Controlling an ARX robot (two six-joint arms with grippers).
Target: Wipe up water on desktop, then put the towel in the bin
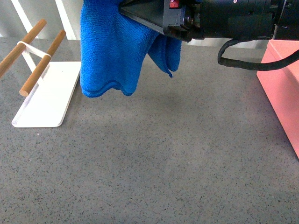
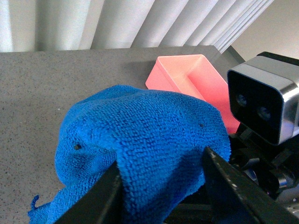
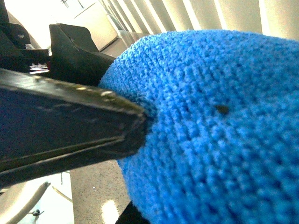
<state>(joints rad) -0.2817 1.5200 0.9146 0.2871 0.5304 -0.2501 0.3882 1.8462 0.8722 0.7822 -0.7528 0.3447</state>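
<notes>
The blue towel (image 1: 112, 51) hangs bunched in the air above the far part of the speckled dark-grey desktop (image 1: 163, 158), its lower edge clear of the surface. My right gripper (image 1: 142, 16) reaches in from the right at the top and is shut on the towel's upper part. In the right wrist view the towel (image 3: 219, 126) fills the frame at my right gripper (image 3: 140, 163). My left gripper (image 2: 161, 163) is shut on a fold of the towel (image 2: 140, 126); it is out of the front view. The salmon-pink bin (image 1: 280, 88) stands at the right edge and also shows in the left wrist view (image 2: 187, 77).
A flat white tray (image 1: 46, 98) with two wooden rods (image 1: 43, 63) lies at the far left. A black cable (image 1: 243, 63) loops under the right arm near the bin. Vertical blinds run behind the desk.
</notes>
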